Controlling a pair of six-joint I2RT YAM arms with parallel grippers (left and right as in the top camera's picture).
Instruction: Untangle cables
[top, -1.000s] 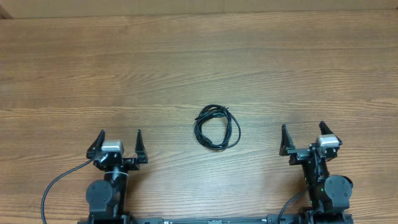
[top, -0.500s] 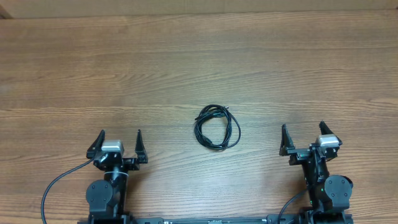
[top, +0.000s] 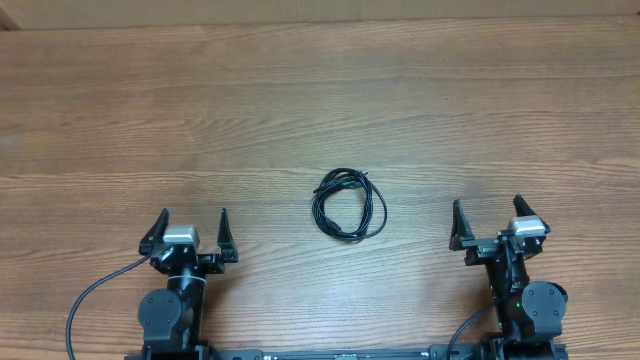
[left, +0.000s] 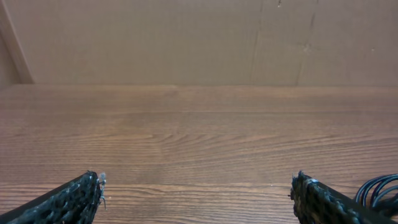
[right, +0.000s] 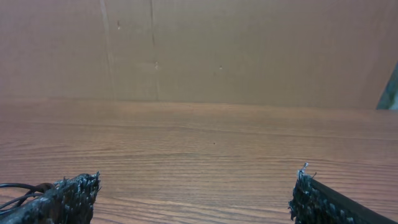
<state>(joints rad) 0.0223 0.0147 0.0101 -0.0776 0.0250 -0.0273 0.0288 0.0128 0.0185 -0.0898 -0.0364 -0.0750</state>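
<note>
table (top: 300, 100): brown wood-grain top, grain running left to right, surface flat and matte. the cables (top: 349, 203) lie directly on it as one small loose coil of thin black cord, several loops overlapping, near mid-table and a bit toward the right side. individual plugs too small to tell.

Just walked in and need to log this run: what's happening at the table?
Nothing is being handled yet. A small looped bundle of black cables lies in the middle of the wooden table. The left gripper and right gripper sit near the robot's edge, one on each side of it, both open, empty and touching nothing. The untangling has not begun.
</note>
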